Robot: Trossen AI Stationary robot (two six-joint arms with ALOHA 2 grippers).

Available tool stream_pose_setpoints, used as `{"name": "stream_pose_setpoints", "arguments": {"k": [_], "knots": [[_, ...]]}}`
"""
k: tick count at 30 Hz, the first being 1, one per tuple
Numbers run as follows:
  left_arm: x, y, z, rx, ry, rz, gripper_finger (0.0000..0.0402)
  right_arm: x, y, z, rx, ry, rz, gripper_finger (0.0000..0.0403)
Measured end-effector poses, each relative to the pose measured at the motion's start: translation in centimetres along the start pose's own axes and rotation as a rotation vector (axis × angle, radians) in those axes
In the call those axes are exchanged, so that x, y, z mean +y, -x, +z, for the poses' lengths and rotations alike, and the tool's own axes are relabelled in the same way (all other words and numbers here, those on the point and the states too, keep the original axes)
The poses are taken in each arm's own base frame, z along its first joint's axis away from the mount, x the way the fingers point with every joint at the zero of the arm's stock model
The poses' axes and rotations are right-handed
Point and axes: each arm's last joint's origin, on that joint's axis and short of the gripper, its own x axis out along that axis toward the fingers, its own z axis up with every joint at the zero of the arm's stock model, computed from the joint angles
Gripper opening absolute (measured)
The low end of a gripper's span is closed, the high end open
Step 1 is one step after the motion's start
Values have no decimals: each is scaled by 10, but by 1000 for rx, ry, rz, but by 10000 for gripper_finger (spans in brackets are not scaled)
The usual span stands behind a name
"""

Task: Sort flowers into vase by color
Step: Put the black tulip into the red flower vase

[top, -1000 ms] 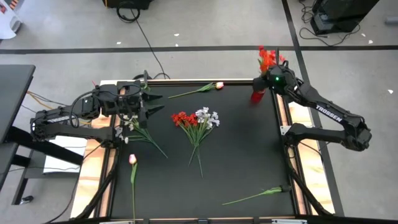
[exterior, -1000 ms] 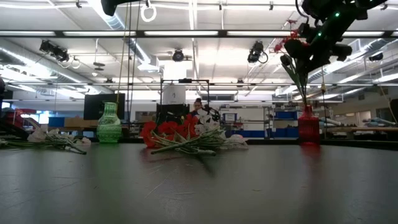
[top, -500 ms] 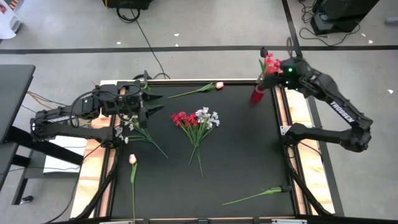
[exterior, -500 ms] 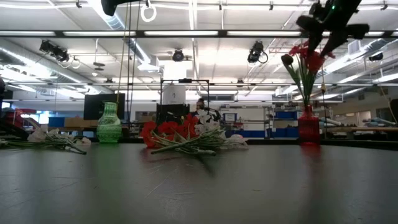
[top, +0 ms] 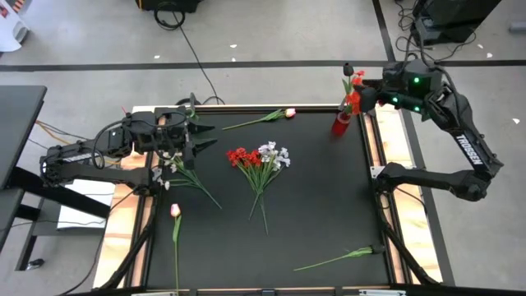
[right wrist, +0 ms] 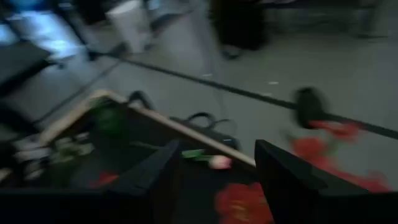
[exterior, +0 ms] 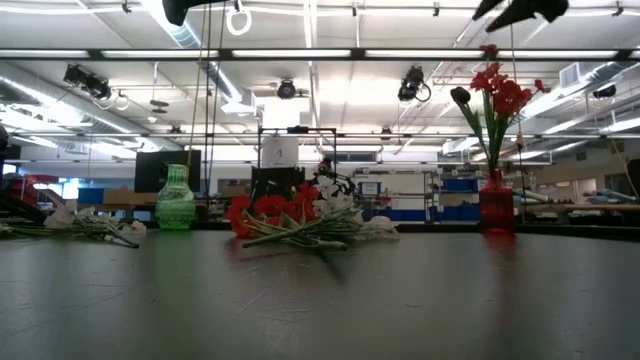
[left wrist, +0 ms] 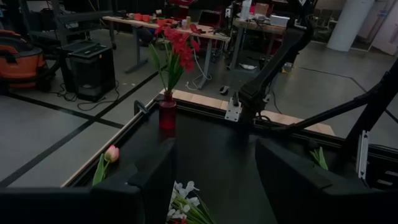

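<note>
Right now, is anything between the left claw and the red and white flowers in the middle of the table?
No, nothing visible. The left claw hangs open, with only bare black table between it and the flower bunch.

Right arm is up high at the far right corner, elbow bent, forearm reaching left — its right gripper [top: 370, 92] sits raised in the air, fingers [right wrist: 155, 180] spread apart and holding nothing. Left arm is stretched high along the left side, wrist pointing right — left gripper [top: 205, 140] hovers well above the surface, fingers [left wrist: 152, 180] parted, nothing between them.
</note>
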Motion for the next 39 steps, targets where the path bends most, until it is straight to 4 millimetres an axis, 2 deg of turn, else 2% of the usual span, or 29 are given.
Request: {"name": "stream_pose_setpoints", "arguments": {"k": [5,10,15,21,30,34,39], "knots": [[0,0,0,0,0,0,224,9,-16,-1,86,26,156,211],[0,0,0,0,0,0,224,27,-37,-5,176,91,304,211],[0,0,0,0,0,0,224,56,-62,-9,206,156,423,211],[0,0,0,0,0,0,224,95,-90,-22,268,132,494,211],[0,0,0,0,0,0,224,141,-111,-71,632,45,535,204],[0,0,0,0,0,0,224,164,-108,-99,796,33,515,197],[0,0,0,0,0,0,224,190,-96,-139,1000,83,454,194]]}}
